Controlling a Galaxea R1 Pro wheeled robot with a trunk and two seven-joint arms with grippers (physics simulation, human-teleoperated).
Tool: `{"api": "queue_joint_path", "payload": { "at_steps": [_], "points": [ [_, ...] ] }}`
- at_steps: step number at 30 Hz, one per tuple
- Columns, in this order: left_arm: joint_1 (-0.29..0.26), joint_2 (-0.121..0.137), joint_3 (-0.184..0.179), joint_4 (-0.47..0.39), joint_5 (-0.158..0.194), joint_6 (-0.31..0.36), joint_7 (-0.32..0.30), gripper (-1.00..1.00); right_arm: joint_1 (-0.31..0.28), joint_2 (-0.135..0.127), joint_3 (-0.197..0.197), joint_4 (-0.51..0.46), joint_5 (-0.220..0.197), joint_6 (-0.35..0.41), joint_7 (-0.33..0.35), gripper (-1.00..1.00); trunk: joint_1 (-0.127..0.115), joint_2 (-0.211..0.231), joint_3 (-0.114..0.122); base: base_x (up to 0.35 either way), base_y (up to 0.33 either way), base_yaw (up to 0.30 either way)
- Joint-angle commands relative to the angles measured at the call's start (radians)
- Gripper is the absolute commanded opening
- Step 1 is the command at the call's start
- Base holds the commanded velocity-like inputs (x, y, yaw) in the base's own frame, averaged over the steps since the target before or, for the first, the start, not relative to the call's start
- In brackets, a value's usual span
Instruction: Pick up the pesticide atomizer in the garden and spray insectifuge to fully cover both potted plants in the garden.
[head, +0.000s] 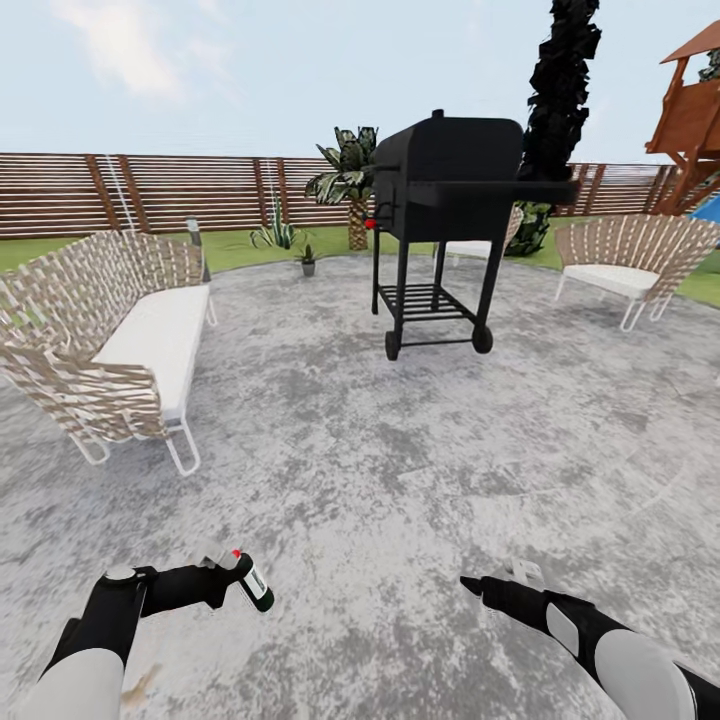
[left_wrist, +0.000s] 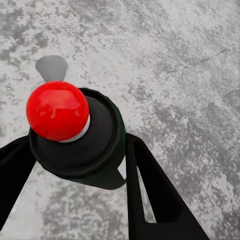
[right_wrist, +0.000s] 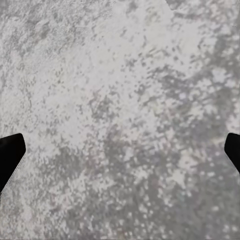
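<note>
Robot stands on the round mottled grey paved patch of the garden. L gripper, low at 7 o'clock, is clamped on the pesticide atomizer; the bottle tilts, red dot on top, white label showing. Left wrist cam: black fingers hug both sides of the atomizer's black body, red ball cap facing the lens. R gripper at 5 o'clock, fingers spread apart w/ nothing between them, bare paving underneath. Black grill at 1 o'clock. Woven sofa w/ white cushion at 10, woven chair at 2. One small potted plant at 11 near the lawn edge, by the palm and slatted fence.
</note>
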Motion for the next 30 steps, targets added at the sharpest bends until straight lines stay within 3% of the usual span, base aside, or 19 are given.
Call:
{"api": "queue_joint_path", "payload": {
  "at_steps": [1, 17, 30],
  "points": [
    [-0.001, -0.001, 0.005, -0.001, -0.004, 0.009, -0.005, -1.00, 0.000, 0.000, -0.009, -0.002, 0.007, 0.007, 0.004, 1.00, 0.000, 0.000, -0.001, 0.335, 0.000, 0.000],
    [-0.002, 0.000, 0.005, -0.001, -0.004, 0.009, -0.005, -1.00, 0.000, 0.000, -0.009, -0.001, 0.007, 0.008, 0.003, 1.00, 0.000, 0.000, -0.001, 0.335, 0.000, 0.000],
    [-0.001, 0.001, 0.005, -0.001, -0.004, 0.009, -0.005, -1.00, 0.000, 0.000, -0.009, -0.001, 0.007, 0.008, 0.005, 1.00, 0.000, 0.000, -0.001, 0.335, 0.000, 0.130]
  ]
}}
